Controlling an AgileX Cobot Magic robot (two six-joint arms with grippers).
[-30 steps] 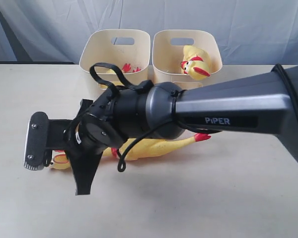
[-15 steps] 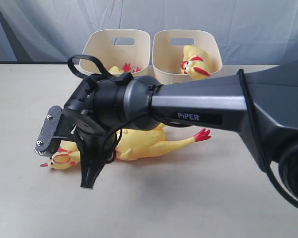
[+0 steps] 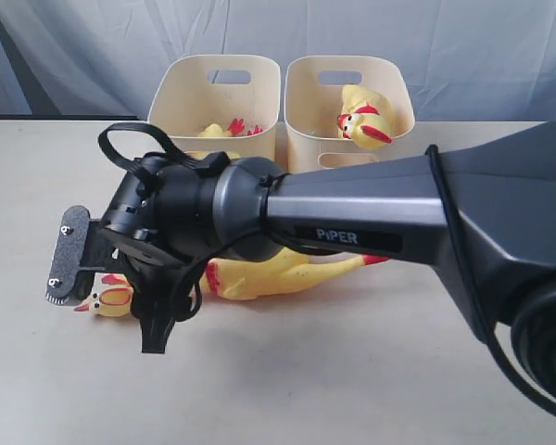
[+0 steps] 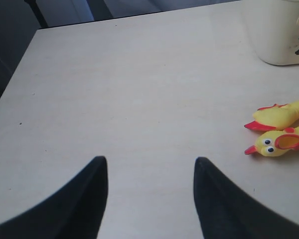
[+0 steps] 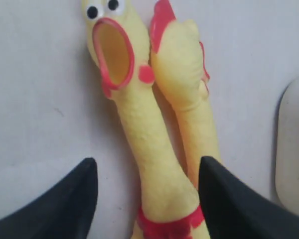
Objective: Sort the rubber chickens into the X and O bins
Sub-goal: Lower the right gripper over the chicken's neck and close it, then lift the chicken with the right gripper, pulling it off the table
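Note:
Two whole rubber chickens (image 3: 259, 276) lie side by side on the table, heads to the left. In the right wrist view one chicken's open-mouthed head (image 5: 114, 55) and the other's head (image 5: 182, 74) lie ahead of my right gripper (image 5: 147, 167). That gripper is open, its fingers astride the open-mouthed chicken's neck, with a gap at one side. My left gripper (image 4: 150, 162) hangs open over bare table, with the chicken heads (image 4: 279, 143) off to one side. Two cream bins (image 3: 215, 88) (image 3: 347, 93) stand at the back. Their marks are not legible.
The right bin holds a chicken head piece (image 3: 363, 119), and the left bin holds yellow and red pieces (image 3: 224, 130). My right arm (image 3: 398, 222) crosses the middle of the table and hides part of the chickens. A bin corner (image 5: 291, 139) lies close beside the right gripper.
My right wrist has turned and dropped lower over the chickens' necks, and its jaws now stand wider apart. The chickens and bins have not moved.

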